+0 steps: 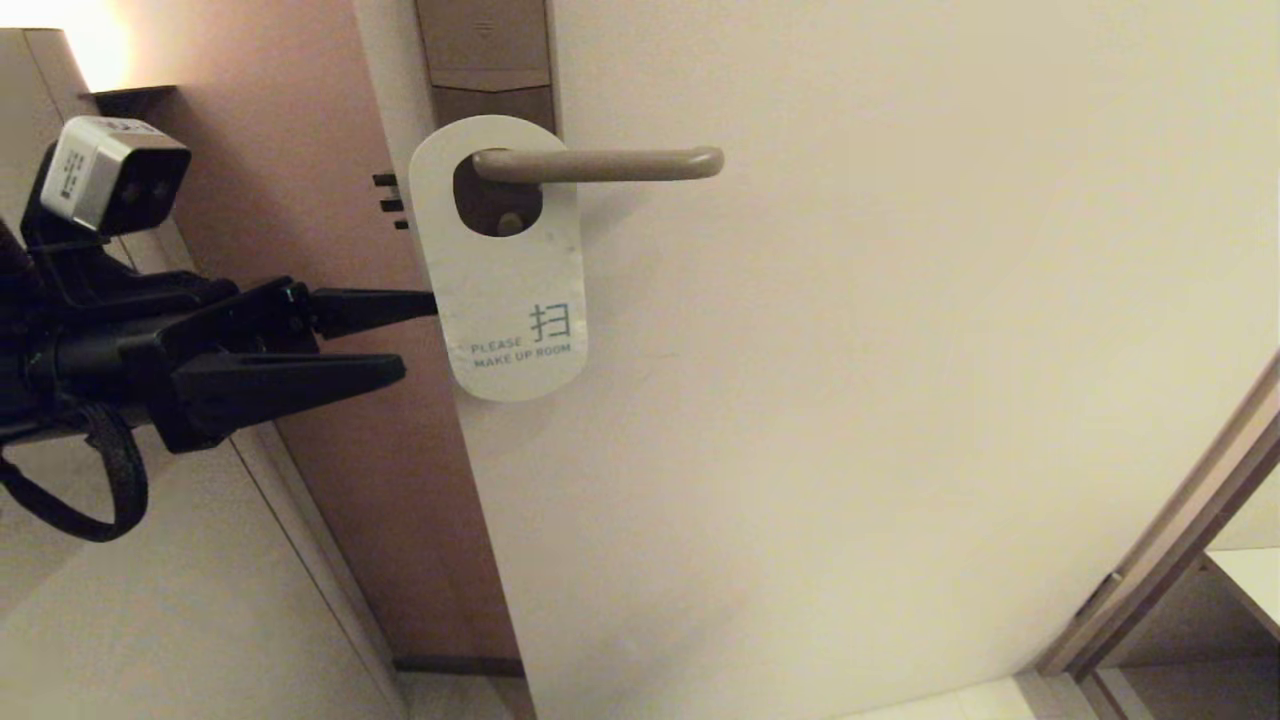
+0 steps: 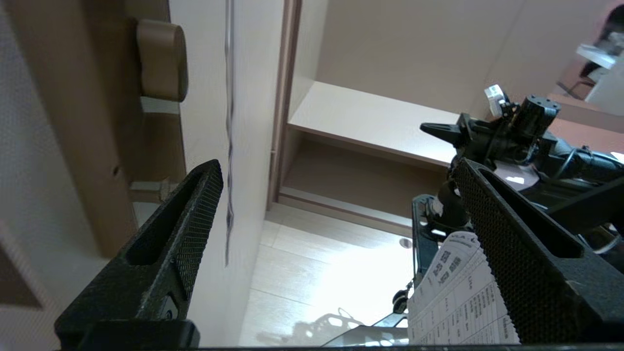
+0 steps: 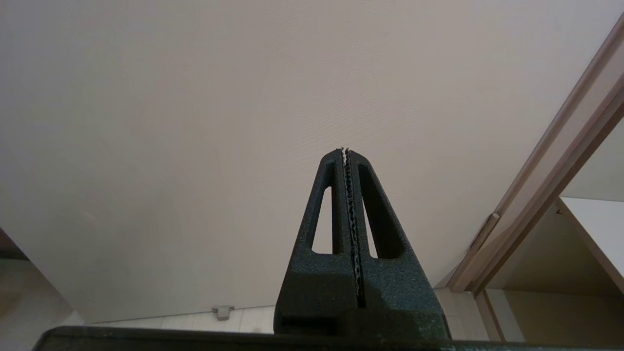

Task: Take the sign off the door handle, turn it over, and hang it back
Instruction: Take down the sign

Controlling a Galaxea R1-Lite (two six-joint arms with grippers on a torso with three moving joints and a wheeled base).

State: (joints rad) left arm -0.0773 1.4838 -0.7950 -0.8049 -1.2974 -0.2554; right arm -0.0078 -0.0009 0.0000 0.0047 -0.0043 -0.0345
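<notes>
**Left gripper lined up on the sign's edge**

Left gripper [image 1: 415, 335] is closest to my head cam, jaws spread wide, nothing held. Sign [image 1: 507, 262] hangs on the door handle [image 1: 600, 164] by its oval hole, white "PLEASE MAKE UP ROOM" side out, long axis vertical. It lies straight ahead of the fingertips: upper finger [image 1: 375, 305] meets its near edge in head view, contact unconfirmed. Left wrist view shows the sign [image 2: 229, 122] edge-on between the fingers, much closer to one finger [image 2: 195, 219]. I'd judge a short advance, then pinch the lower half. Right gripper [image 3: 345, 156] sits closed and parked, facing bare door; left is clearly the nearer arm.
</notes>
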